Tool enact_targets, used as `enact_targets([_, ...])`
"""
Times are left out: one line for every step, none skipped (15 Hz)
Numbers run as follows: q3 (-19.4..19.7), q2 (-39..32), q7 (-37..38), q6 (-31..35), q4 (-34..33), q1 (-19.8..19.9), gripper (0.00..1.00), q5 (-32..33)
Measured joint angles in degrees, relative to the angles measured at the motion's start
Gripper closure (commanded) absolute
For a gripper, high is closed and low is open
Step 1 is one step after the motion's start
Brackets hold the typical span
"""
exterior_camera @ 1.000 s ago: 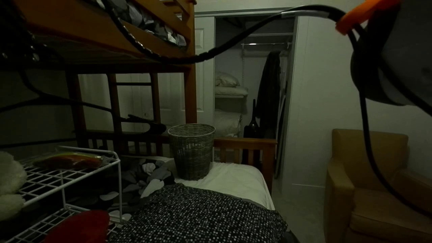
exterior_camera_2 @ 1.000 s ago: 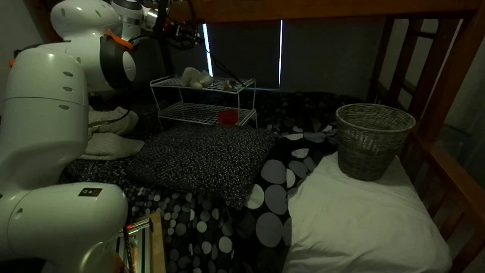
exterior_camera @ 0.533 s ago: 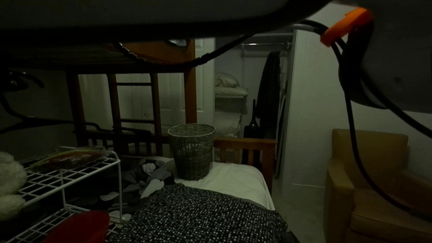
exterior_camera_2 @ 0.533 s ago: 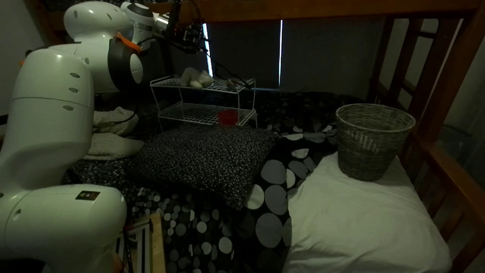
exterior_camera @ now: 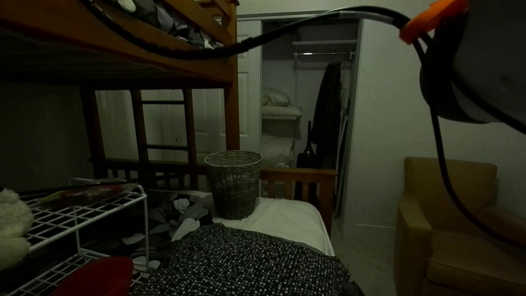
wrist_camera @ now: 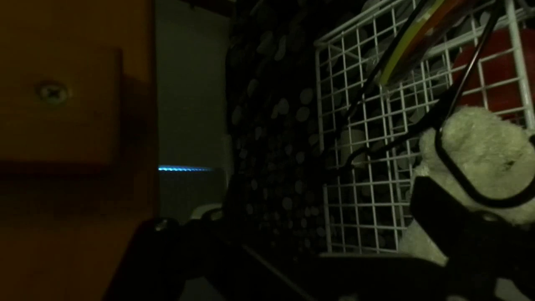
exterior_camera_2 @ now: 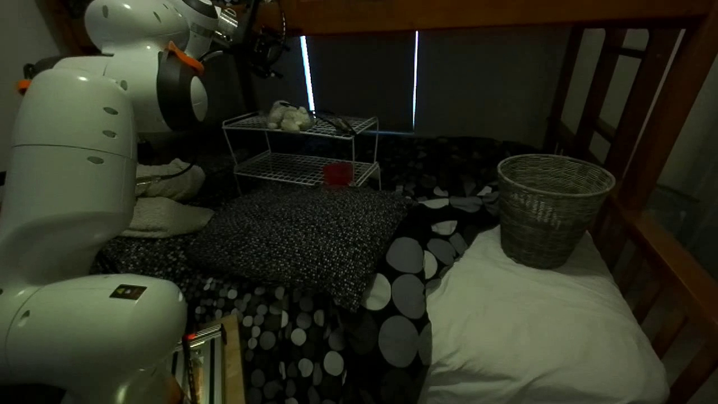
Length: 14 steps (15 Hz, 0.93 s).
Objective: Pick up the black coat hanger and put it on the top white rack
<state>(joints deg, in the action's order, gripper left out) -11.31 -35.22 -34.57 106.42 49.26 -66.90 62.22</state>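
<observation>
The black coat hanger [wrist_camera: 434,113] lies across the grid of the top white rack [wrist_camera: 519,62], partly over a white plush toy and alongside a coloured packet. In an exterior view the hanger [exterior_camera: 82,187] is a thin dark line just above the rack [exterior_camera: 88,221]; in an exterior view it [exterior_camera_2: 339,123] slants over the rack's far right part. My gripper [wrist_camera: 330,182] stands open, its fingers [wrist_camera: 434,209] wide apart with nothing between them. It hovers above and back from the rack in an exterior view. Much of the hanger's outline is lost in the dark.
A white plush toy [wrist_camera: 485,150] and a shiny packet [exterior_camera: 86,195] are on the top rack, a red bowl [exterior_camera: 98,275] on the shelf below. The orange bunk-bed beam [wrist_camera: 75,125] is close beside the gripper. A wicker bin [exterior_camera_2: 549,213] stands on the bed.
The hanger, hanging from the gripper a second ago, has come down onto the rack and been let go. The gripper has opened and drawn back slightly.
</observation>
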Motion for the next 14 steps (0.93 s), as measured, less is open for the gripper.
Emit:
enact_targets([-0.88, 1.12, -0.2, 0.04, 0.71, 0.11, 0.0, -1.05])
enact_targets([-1.55, 2.19, -0.19, 0.04, 1.33, 0.18, 0.0, -2.08])
enact_targets([-2.18, 3.26, -0.15, 0.08, 1.95, 0.37, 0.01, -3.16])
enact_targets([-2.73, 4.23, -0.04, 0.23, 2.55, 0.65, 0.0, -4.21])
enact_targets([-3.18, 5.1, 0.15, 0.52, 3.1, 0.95, 0.0, -5.09])
enact_targets([-3.61, 6.01, 0.31, 1.03, 3.87, 1.31, 0.0, -6.03])
enact_targets([-4.08, 6.86, 0.32, 1.14, 4.64, 1.62, 0.0, -7.11])
enact_targets([-4.54, 7.83, 0.29, 0.8, 5.75, 1.87, 0.0, -8.46])
enact_targets([-5.0, 8.84, 0.22, -0.25, 7.0, 2.08, 0.0, -9.96])
enact_targets([-5.45, 9.99, 0.22, -1.85, 8.41, 2.18, 0.0, -11.58])
enact_targets([-5.85, 11.25, 0.49, -3.78, 10.03, 2.18, 0.0, -13.11])
enact_targets([-6.24, 12.76, 1.29, -5.47, 11.88, 2.14, 0.0, -14.2])
enact_targets([-6.56, 14.4, 2.53, -6.44, 13.79, 2.1, 0.0, -14.77])
enact_targets([-6.84, 16.32, 3.96, -6.58, 16.06, 2.07, 0.0, -14.87])
